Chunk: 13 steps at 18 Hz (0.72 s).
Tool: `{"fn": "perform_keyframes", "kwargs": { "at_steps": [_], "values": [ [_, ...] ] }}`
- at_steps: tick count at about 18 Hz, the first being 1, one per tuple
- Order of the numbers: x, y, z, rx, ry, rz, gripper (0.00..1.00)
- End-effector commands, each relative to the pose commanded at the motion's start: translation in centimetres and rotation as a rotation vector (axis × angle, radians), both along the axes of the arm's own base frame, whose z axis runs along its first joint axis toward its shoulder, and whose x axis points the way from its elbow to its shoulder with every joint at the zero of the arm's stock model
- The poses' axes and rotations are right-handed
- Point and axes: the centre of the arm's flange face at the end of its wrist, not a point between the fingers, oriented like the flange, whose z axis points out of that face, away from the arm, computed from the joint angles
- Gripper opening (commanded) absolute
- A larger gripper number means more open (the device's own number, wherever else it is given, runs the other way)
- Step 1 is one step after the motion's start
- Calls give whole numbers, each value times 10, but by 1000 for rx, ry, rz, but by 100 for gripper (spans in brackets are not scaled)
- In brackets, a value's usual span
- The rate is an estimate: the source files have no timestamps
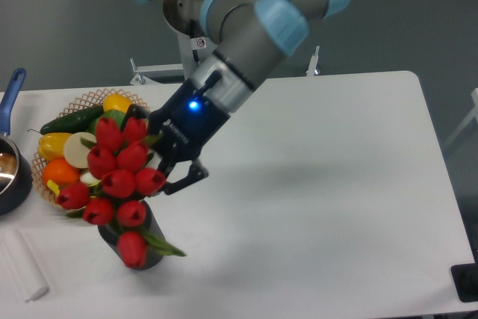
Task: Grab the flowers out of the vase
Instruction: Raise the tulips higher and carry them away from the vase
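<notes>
The flowers (119,182), a bunch of red tulip buds with green leaves, are held up by my gripper above the vase (153,223), a small dark grey cylinder near the table's front left. The buds lean up and to the left and hide most of the vase's mouth. My gripper (166,163) comes down from the upper right and reaches into the right side of the bunch at bud height. One black finger link shows to the right of the buds. The fingertips are hidden behind the buds.
A wicker basket (88,98) with a cucumber, yellow pepper, orange and other produce stands just behind the flowers. A dark pan with a blue handle (12,87) is at the left edge. A white object (22,267) lies at the front left corner.
</notes>
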Motion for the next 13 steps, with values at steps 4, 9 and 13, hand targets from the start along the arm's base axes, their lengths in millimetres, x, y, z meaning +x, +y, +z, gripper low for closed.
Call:
{"fn": "perform_keyframes", "kwargs": {
  "at_steps": [4, 9, 13],
  "values": [
    [-11, -7, 5, 6, 5, 21, 49],
    [-29, -19, 10, 16, 9, 50, 49],
    [-37, -26, 12, 20, 16, 66, 49]
  ]
}}
